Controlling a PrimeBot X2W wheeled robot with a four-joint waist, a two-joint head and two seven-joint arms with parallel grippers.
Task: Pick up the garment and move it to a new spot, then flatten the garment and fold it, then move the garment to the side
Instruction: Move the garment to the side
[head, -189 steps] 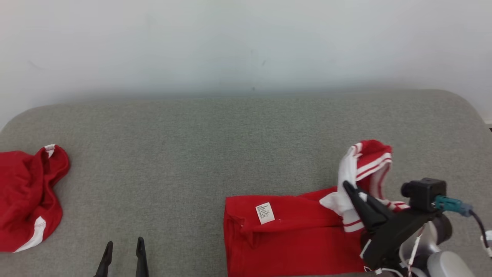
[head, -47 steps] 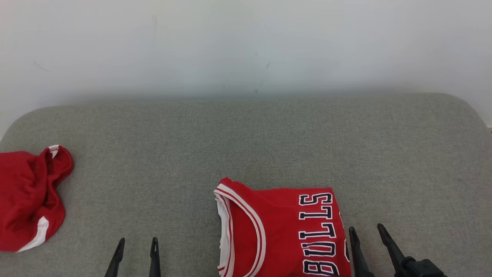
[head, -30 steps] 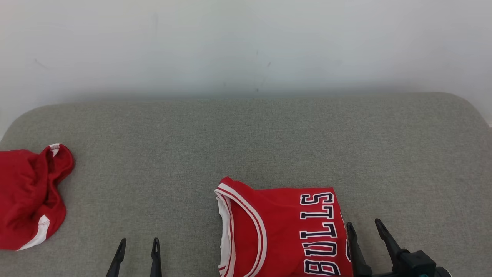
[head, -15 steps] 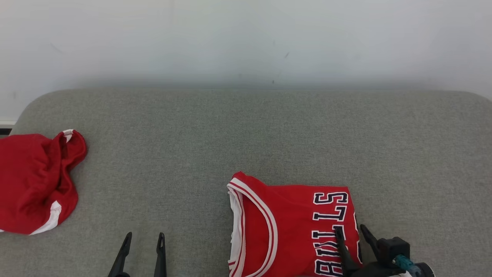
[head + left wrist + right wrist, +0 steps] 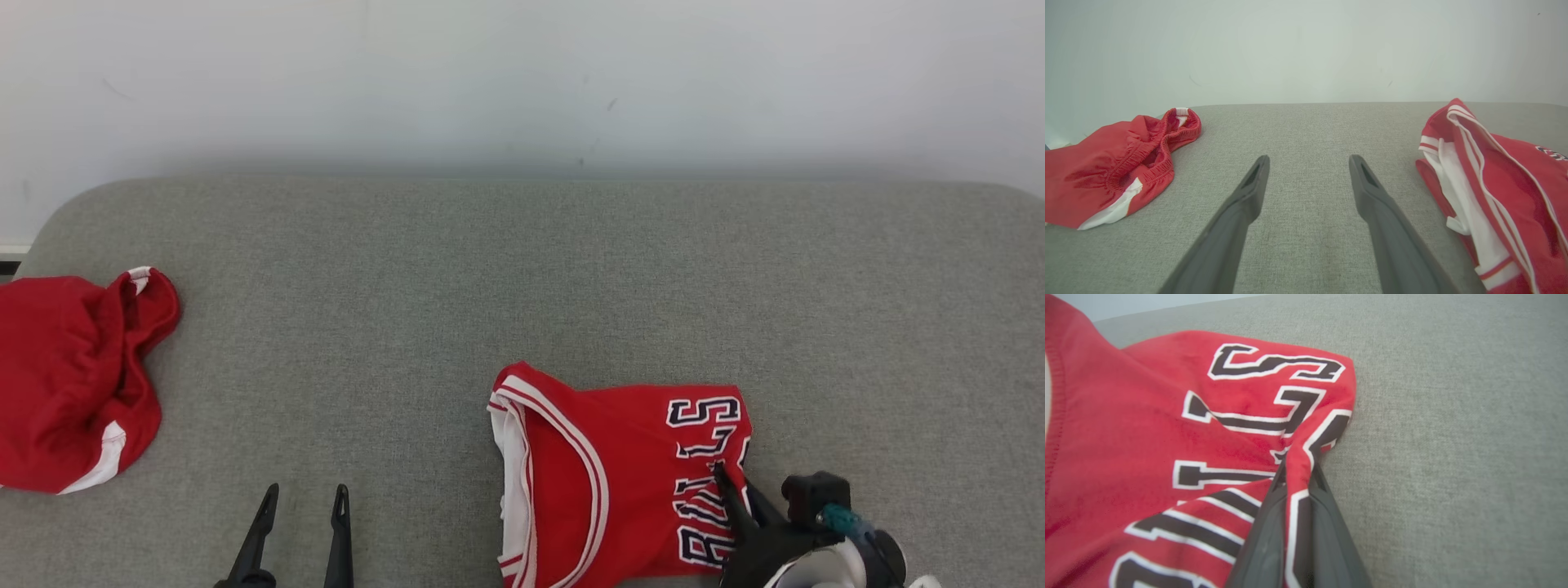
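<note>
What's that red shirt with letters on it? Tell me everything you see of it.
The jersey is soft red fabric, folded into a block on the grey cushion. Red-and-white striped trim curves round its neckline, white cloth shows at its left edge, and dark white-outlined letters run down its right side. The right claw is shut on a pinch of that lettered edge, puckering it.

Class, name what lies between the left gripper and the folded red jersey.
Nothing stands there. Between the left gripper and the jersey there is only bare grey fabric surface, as the head view and the left wrist view both show.
</note>
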